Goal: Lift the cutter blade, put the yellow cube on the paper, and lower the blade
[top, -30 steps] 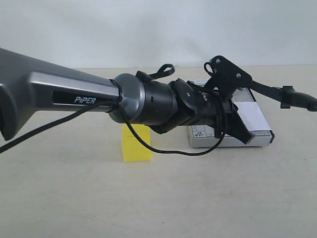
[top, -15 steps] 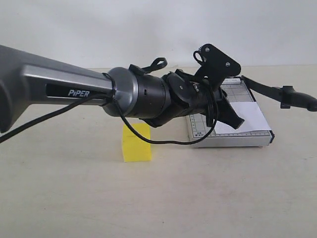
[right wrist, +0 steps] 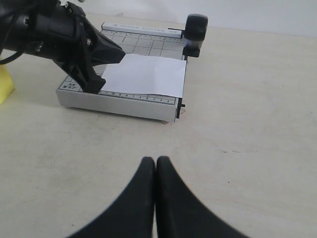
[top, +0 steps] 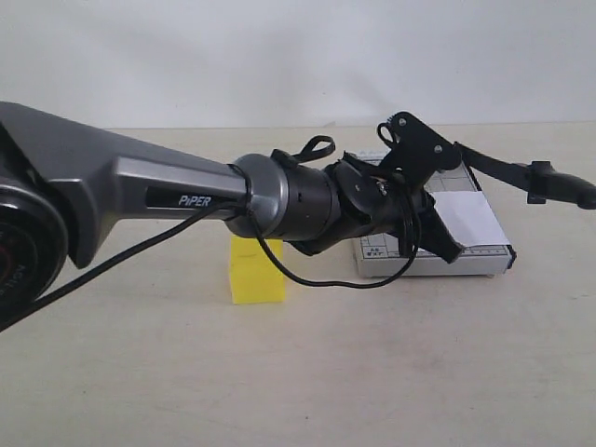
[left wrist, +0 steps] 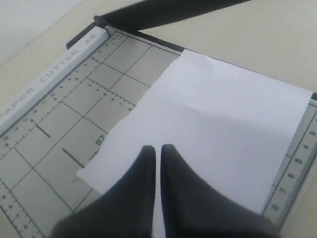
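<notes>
The yellow cube (top: 256, 270) stands on the table left of the grey trimmer board (top: 433, 262); only its edge (right wrist: 4, 84) shows in the right wrist view. The paper (top: 470, 216) (left wrist: 213, 114) (right wrist: 146, 74) lies flat on the board. The cutter blade (top: 507, 169) (left wrist: 163, 11) is raised, its black handle (top: 559, 183) (right wrist: 196, 27) out past the board's right side. My left gripper (top: 445, 246) (left wrist: 157, 148) (right wrist: 96, 74) hovers just over the paper's near edge, shut and empty. My right gripper (right wrist: 156, 161) is shut and empty over bare table in front of the board.
The left arm's grey link (top: 168, 191) and its black cable (top: 279, 270) stretch across the scene above the cube, hiding the cube's top. A white wall (top: 298, 56) stands behind the table (top: 372, 372).
The left arm drew back to the left and lifted a little, then came forward and down again over the paper's near edge. Cube, paper and blade have not moved. Both grippers stayed shut.
</notes>
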`<state>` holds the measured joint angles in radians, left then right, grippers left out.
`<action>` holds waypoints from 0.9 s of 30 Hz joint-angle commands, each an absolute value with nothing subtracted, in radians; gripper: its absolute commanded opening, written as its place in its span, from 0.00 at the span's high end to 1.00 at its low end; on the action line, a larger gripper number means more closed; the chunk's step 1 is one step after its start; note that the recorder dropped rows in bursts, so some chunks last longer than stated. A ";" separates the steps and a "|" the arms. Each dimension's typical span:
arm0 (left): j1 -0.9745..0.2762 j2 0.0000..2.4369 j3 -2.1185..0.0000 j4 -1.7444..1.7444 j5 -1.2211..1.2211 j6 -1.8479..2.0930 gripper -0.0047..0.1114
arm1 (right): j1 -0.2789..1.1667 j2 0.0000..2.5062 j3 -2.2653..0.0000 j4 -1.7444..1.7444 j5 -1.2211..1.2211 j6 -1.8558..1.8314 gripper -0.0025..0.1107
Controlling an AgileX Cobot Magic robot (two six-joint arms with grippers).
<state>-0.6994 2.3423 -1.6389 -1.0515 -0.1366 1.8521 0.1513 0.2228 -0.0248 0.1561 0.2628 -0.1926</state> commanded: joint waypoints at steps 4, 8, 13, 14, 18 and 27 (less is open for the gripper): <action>-0.708 2.377 -1.681 -1.057 -0.127 1.855 0.92 | 0.149 0.219 -0.020 0.151 0.258 -0.191 0.97; -0.708 2.390 -1.681 -1.057 -0.123 1.855 0.92 | 0.149 0.219 -0.020 0.151 0.258 -0.191 0.97; -0.708 2.395 -1.681 -1.057 -0.123 1.855 0.92 | 0.149 0.219 -0.020 0.151 0.258 -0.191 0.97; -0.708 2.396 -1.681 -1.057 -0.123 1.855 0.92 | 0.149 0.219 -0.020 0.151 0.258 -0.191 0.97; -0.708 2.396 -1.681 -1.057 -0.123 1.855 0.92 | 0.149 0.219 -0.020 0.151 0.258 -0.191 0.97; -0.708 2.396 -1.681 -1.057 -0.123 1.855 0.92 | 0.149 0.219 -0.020 0.151 0.258 -0.191 0.97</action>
